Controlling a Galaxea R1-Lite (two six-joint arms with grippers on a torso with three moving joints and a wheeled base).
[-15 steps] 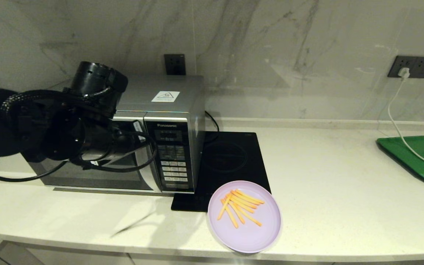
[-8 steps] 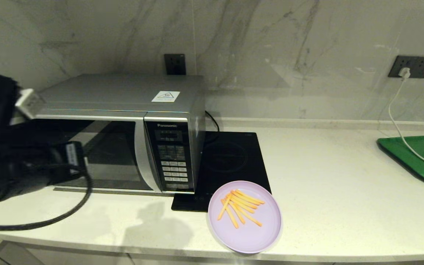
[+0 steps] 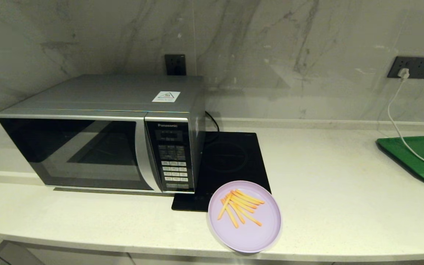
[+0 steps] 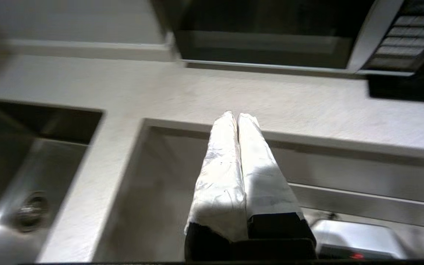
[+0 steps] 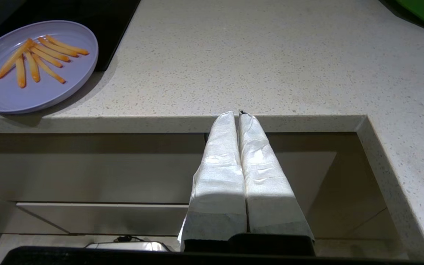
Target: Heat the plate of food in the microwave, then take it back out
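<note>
1. The left gripper [image 4: 237, 117] hangs low in front of the counter edge [image 4: 307, 138], its two white-wrapped fingers [image 4: 221, 165] pressed flat together with nothing between them and touching nothing.
2. The right gripper [image 5: 238, 115] sits likewise below the counter's front edge, fingers [image 5: 263, 173] clenched on each other, empty, clear of the stone.
3. Neither arm shows in the head view.
4. The plate of food [image 3: 244, 216] lies at the front of the counter [image 3: 344, 198], its near rim reaching the edge; thin orange fries [image 3: 239, 208] lie in a loose fan on its far half. Its far rim seems to overlap the front corner of the black hob [image 3: 226, 165], though contact is hard to judge.
5. The microwave [image 3: 101, 136] stands just to the hob's left, door shut, keypad [image 3: 173, 162] facing forward, a white sticker [image 3: 166, 96] on top.
6. Far right, a green tray [image 3: 423, 158] lies under a white cable [image 3: 394, 117] running to a wall socket [image 3: 411, 67].
7. In the left wrist view, a steel sink [image 4: 24, 184] sits beside the counter.
</note>
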